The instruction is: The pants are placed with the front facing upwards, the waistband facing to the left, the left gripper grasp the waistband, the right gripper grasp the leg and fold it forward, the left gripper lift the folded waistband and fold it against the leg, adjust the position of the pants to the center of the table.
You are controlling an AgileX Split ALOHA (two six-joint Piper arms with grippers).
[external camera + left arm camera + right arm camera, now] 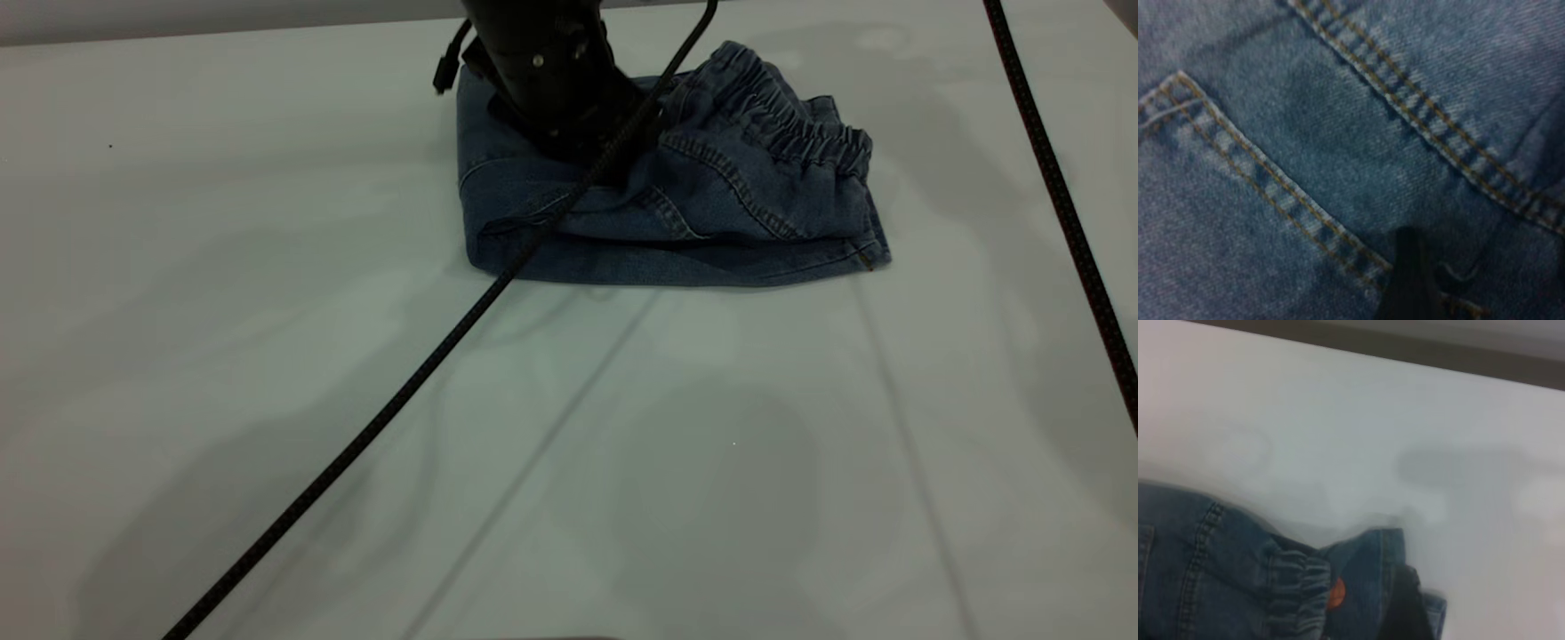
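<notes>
i see the folded blue denim pants (711,204), ruched waistband (791,120) uppermost, under my matte black left gripper (569,133), whose grip i cannot tell.

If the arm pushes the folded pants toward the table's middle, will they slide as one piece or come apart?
The pants are soft denim, folded in loose layers, so they would probably bunch or shift rather than slide stiffly. The table looks smooth, so they likely slide easily. They cannot roll or tip.
</notes>
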